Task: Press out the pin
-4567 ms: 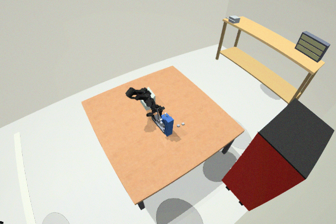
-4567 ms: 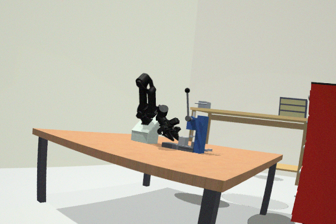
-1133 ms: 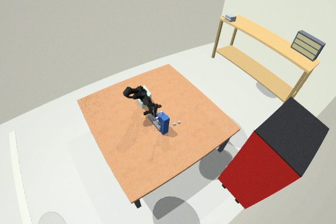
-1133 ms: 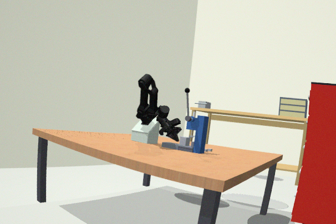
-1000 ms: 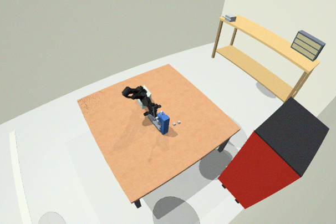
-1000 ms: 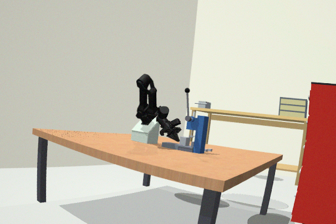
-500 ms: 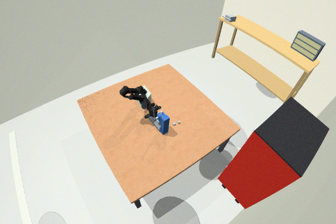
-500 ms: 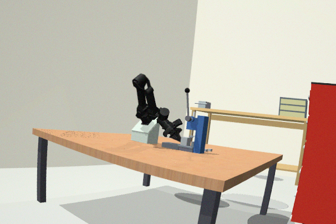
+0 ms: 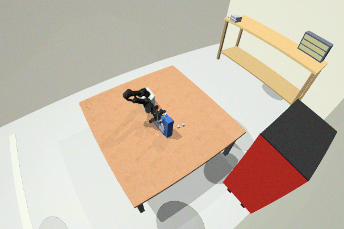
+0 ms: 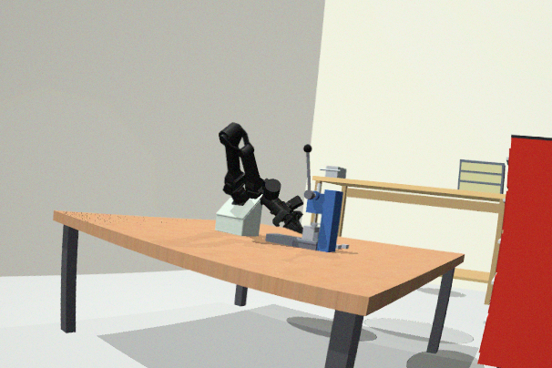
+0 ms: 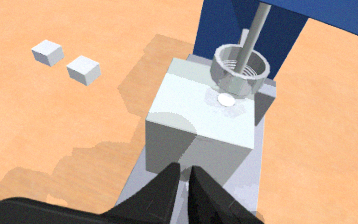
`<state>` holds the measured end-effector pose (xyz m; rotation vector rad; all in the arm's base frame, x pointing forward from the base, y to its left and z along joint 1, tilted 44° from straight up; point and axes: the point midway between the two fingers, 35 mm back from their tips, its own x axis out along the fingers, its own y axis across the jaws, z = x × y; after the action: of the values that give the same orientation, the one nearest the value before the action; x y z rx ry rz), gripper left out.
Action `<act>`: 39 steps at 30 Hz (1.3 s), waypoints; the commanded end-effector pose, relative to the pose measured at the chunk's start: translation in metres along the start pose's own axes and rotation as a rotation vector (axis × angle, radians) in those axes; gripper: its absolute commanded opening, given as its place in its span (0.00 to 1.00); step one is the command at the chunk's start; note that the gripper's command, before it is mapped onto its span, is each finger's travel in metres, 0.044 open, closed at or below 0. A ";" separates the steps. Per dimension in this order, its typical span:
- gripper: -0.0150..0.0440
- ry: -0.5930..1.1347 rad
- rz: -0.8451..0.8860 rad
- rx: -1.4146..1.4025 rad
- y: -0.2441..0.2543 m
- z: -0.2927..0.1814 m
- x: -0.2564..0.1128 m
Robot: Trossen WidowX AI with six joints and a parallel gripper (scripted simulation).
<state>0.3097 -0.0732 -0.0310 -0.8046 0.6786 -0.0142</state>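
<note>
The pale block [image 11: 200,107] [image 10: 310,232] sits on the grey press bed [image 11: 251,172] [image 10: 280,239], close to the blue press column [image 9: 168,127] [image 10: 331,220]. The white round pin top [image 11: 226,99] shows in its upper face, just on the near side of a grey ring [image 11: 218,70]. The thin grey punch [image 11: 255,35] comes down into that ring; its tip is hidden. The lever [image 10: 308,170] stands upright with its black knob on top. My gripper [image 11: 185,167] is shut and empty, its tips at the block's near face. I cannot make out a cup under the bed.
Two small white cubes [image 11: 47,52] [image 11: 84,70] [image 9: 178,126] [image 9: 183,124] lie on the wooden table [image 9: 125,170] [image 10: 164,255] beside the press. The upright lever and the blue press head stand close to the arm. A red cabinet [image 9: 264,173] [image 10: 533,255] and a shelf bench stand beyond the table.
</note>
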 end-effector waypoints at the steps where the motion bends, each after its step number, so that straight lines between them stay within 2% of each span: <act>1: 0.31 -0.019 0.001 -0.003 -0.001 0.003 0.006; 12: 0.31 -0.069 0.001 -0.004 -0.002 0.011 0.020; 19: 0.31 -0.050 0.010 -0.003 0.000 0.008 0.012; 31: 0.31 -0.085 0.004 -0.003 -0.003 0.029 -0.059; 39: 0.31 -0.062 -0.023 0.017 -0.003 0.026 -0.052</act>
<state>0.2819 -0.0417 0.0180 -0.8011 0.5947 0.0094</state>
